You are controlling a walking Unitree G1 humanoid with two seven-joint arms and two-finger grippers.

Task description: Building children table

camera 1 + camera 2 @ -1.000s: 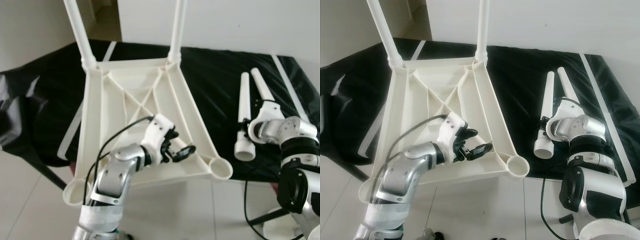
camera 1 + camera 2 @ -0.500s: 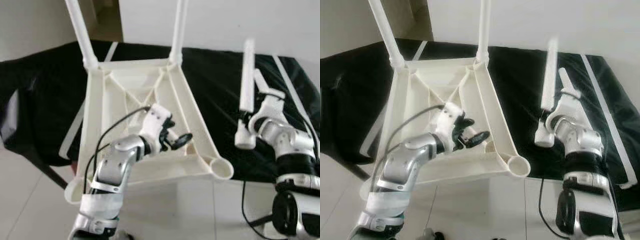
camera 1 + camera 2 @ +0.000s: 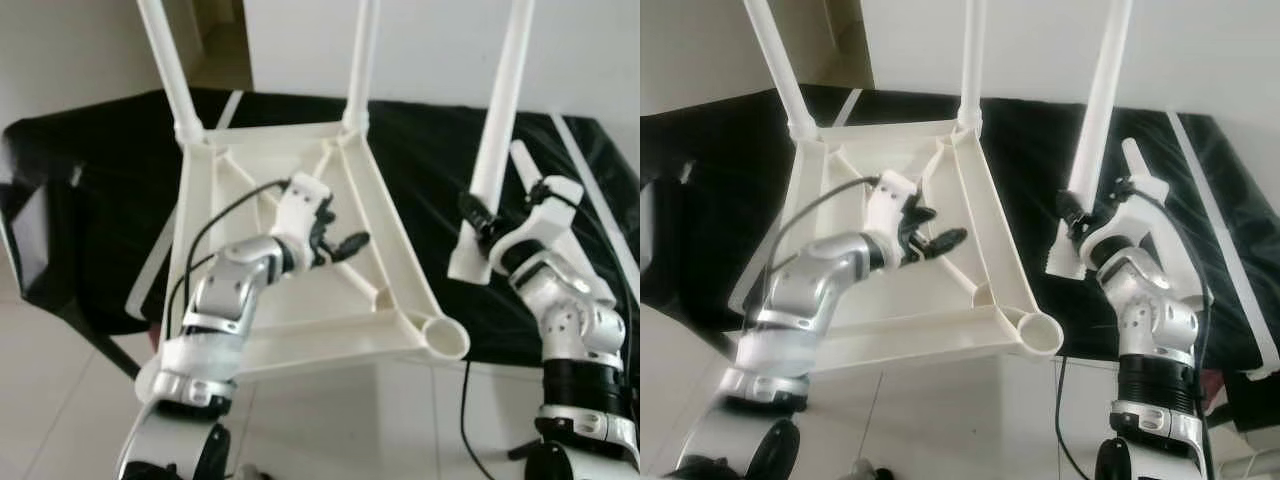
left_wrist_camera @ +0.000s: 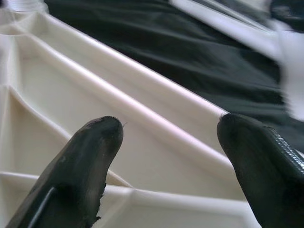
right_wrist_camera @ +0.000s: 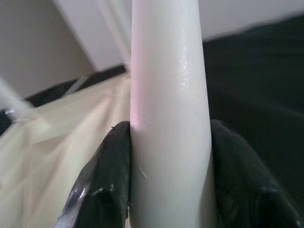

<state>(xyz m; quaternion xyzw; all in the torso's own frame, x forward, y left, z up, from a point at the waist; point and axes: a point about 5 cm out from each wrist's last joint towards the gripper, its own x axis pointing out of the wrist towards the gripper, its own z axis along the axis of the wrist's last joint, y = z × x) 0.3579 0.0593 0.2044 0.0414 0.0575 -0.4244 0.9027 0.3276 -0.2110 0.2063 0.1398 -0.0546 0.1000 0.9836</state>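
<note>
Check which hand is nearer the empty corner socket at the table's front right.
Left. The left hand hovers open over the tabletop ribs, just behind the socket; the right hand holds a leg further off.

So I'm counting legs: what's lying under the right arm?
One loose white leg lies on the black sheet, its lower part covered by the right gripper, which holds another leg upright.

Cream table frame (image 3: 300, 230), white leg (image 3: 497, 130), black sheet (image 3: 420, 170).
</note>
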